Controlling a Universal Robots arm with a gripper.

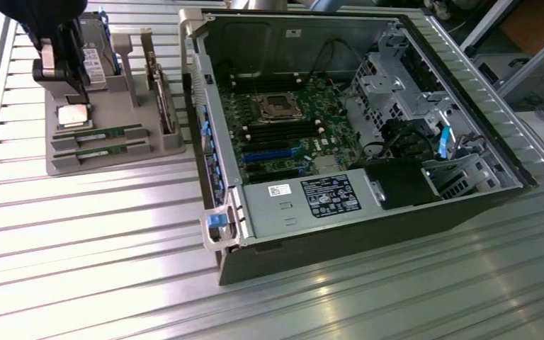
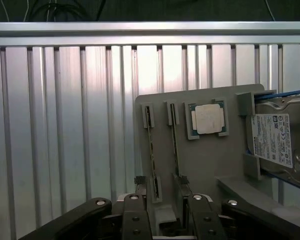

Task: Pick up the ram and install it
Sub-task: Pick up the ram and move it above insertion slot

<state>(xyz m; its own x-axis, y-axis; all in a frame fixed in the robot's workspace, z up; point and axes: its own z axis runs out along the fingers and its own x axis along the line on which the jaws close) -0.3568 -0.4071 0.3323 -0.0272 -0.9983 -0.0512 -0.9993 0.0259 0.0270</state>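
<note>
Two green ram sticks stand on edge in slots of a grey holder (image 1: 111,159); in the exterior view they are the ram (image 1: 97,134) and a second stick (image 1: 100,150). The wrist view sees them edge-on as thin strips, ram (image 2: 150,150) and its neighbour (image 2: 175,145). My gripper (image 1: 64,78) hangs over the two sticks, to one side of the square silver processor. In the wrist view the gripper (image 2: 166,212) is open, its fingers (image 2: 135,215) standing apart with nothing between them, and it is clear of the sticks.
The holder also carries a silver processor chip (image 2: 208,119) and a hard drive (image 2: 272,140) with a white label. At the exterior view's right of the holder lies the open computer case (image 1: 206,142), with its motherboard memory slots (image 1: 272,132) and a power supply (image 1: 300,202).
</note>
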